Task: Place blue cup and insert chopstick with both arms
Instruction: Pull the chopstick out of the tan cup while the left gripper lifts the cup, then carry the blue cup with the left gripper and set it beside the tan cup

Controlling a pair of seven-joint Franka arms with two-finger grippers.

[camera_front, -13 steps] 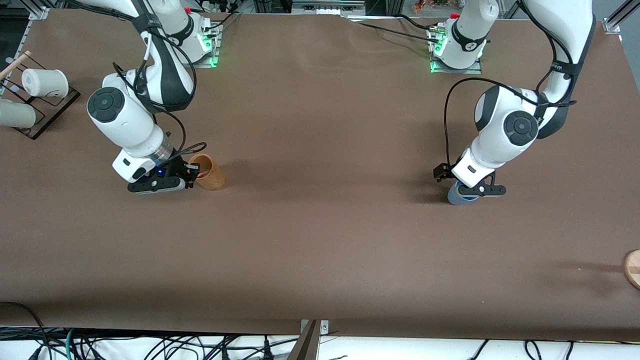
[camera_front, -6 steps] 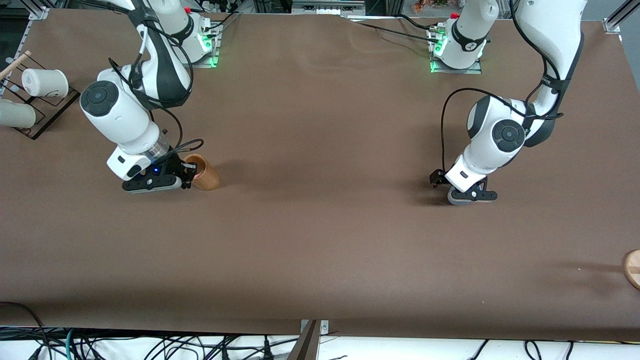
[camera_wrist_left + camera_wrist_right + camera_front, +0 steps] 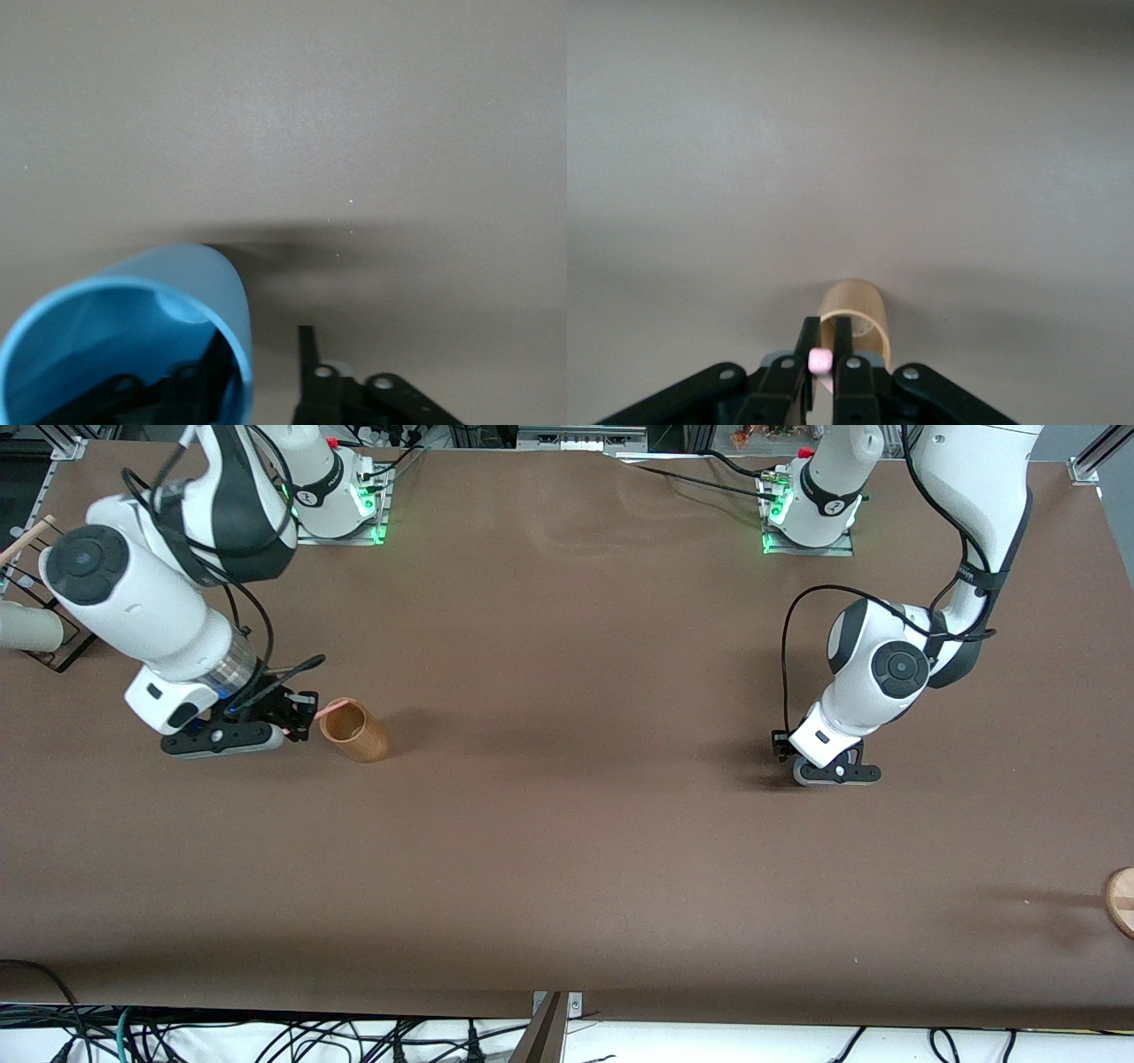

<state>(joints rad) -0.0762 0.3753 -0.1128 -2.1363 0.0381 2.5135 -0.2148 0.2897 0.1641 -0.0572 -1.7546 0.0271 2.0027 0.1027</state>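
While our right gripper [image 3: 297, 713] hangs well above the table [image 3: 567, 824] toward the right arm's end, its fingers [image 3: 802, 367] are clenched on the chopstick [image 3: 330, 708], whose pink tip reaches to the rim of the brown cup [image 3: 354, 730]. From the right wrist view we see the pink end of the stick [image 3: 819, 360] pinched between the two pads, with the tan cup [image 3: 855, 323] standing upright on the table just past them.

Toward the left arm's end, our left gripper [image 3: 828, 766] sits low at the table surface and hides the blue cup in the front view. From the left wrist view we see the blue cup [image 3: 133, 345] with one finger [image 3: 208, 376] inside its mouth and the other finger [image 3: 307, 376] outside its wall, so the jaws straddle the rim; we cannot tell whether they press on the wall or stand loose.
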